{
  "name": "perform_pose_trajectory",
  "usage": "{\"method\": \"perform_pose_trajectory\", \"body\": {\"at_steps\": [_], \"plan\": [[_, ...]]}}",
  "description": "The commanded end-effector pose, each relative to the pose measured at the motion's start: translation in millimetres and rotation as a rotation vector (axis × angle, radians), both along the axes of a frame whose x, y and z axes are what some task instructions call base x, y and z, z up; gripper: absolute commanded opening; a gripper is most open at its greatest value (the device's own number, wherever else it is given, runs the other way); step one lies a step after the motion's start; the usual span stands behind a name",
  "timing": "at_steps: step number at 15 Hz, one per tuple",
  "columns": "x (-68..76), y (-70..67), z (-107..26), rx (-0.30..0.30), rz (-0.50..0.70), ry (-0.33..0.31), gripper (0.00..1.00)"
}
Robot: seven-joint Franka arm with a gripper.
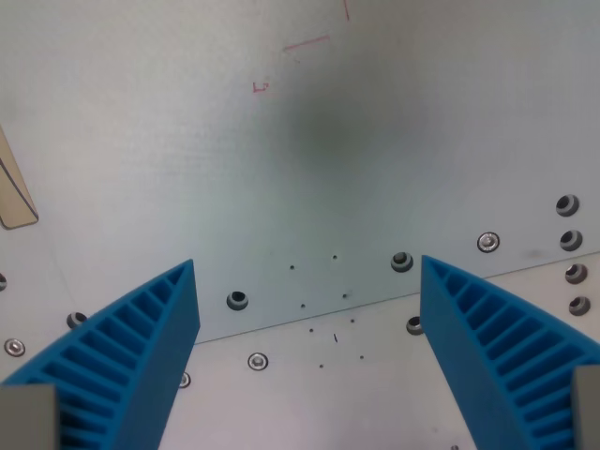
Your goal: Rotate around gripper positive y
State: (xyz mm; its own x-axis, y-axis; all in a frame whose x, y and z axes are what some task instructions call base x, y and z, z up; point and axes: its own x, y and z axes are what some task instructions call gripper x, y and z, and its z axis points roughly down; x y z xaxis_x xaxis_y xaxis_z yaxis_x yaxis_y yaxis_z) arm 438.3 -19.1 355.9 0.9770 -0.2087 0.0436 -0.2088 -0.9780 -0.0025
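Observation:
My gripper (pixel 307 272) is open and empty. Its two blue ribbed fingers rise from the bottom corners of the wrist view, one at the left (pixel 131 347) and one at the right (pixel 487 328). Between and beyond them lies a bare grey metal table surface (pixel 309 141). No object is between the fingers.
A seam between two metal plates (pixel 309 319) runs across the lower part of the view, with bolts (pixel 401 261) and screw holes (pixel 237 300) along it. Faint red pen marks (pixel 307 42) sit near the top. A tan object (pixel 14 187) shows at the left edge.

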Motion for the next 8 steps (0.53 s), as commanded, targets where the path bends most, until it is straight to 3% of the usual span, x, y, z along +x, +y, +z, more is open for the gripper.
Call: {"method": "perform_pose_trajectory", "body": {"at_steps": [1, 8], "plan": [[-10.5, 0.6, -2.1, -0.048, -0.001, -0.196, 1.00], [-10.5, 0.6, -2.1, -0.065, -0.001, -0.276, 1.00]]}}
